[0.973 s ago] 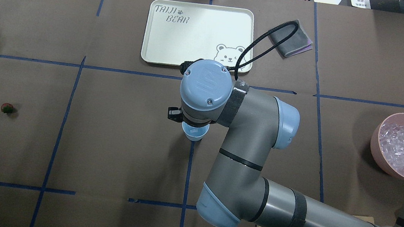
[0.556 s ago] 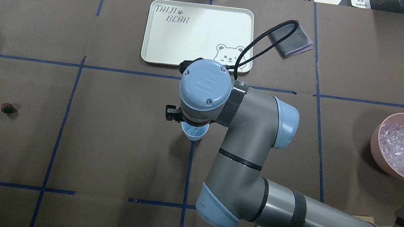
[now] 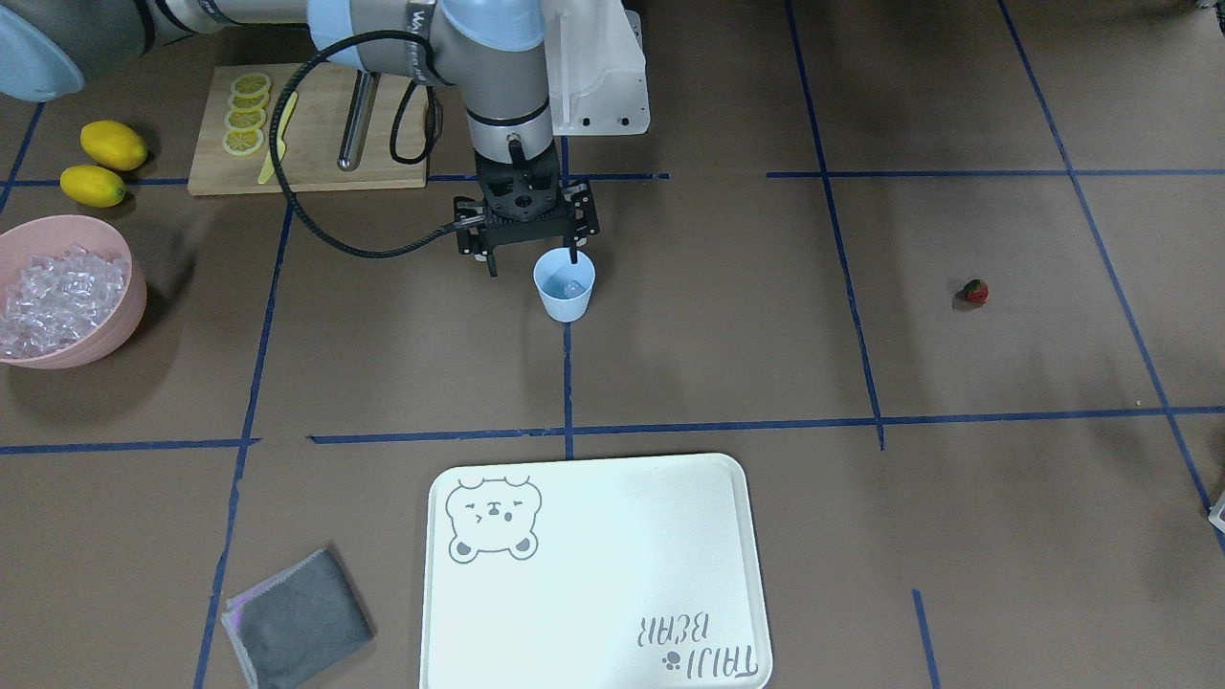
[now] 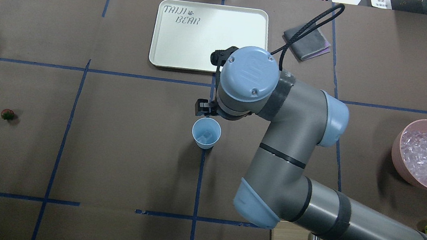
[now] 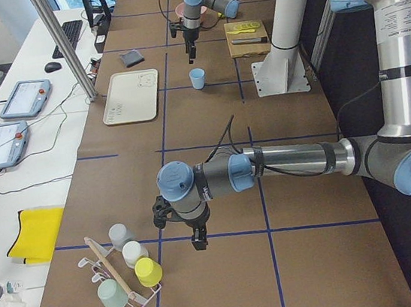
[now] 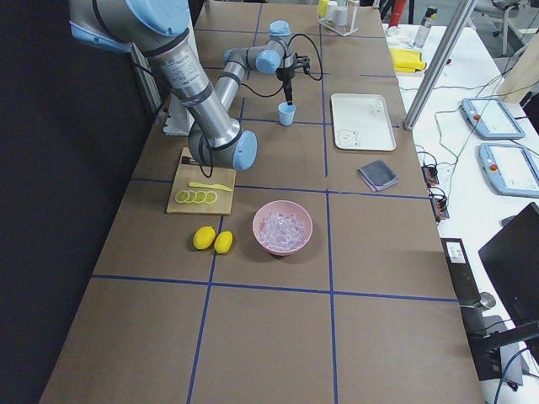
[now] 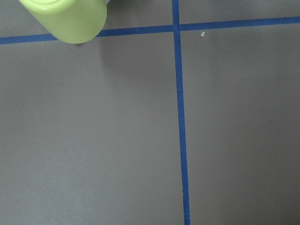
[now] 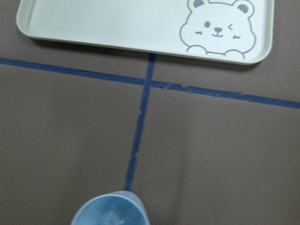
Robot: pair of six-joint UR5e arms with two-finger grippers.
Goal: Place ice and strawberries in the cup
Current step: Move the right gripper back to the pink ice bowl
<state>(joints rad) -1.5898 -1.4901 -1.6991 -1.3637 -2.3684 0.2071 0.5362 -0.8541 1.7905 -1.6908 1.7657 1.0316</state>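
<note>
Right hand [image 3: 532, 260]: fingers spread wide, holding nothing, poised just above the cup [image 3: 564, 284]. The cup stands upright at mid-surface partway along a blue tape line [image 3: 567, 383], with one ice cube [image 3: 572, 287] at its bottom. More ice [image 3: 57, 292] fills the pink bowl [image 3: 120, 330], well off to the robot's right. The strawberry [image 3: 974, 291] lies alone far to its left. Left hand [image 5: 198, 239]: seen only from the side, pointing down; whether its fingers are apart or together cannot be told.
</note>
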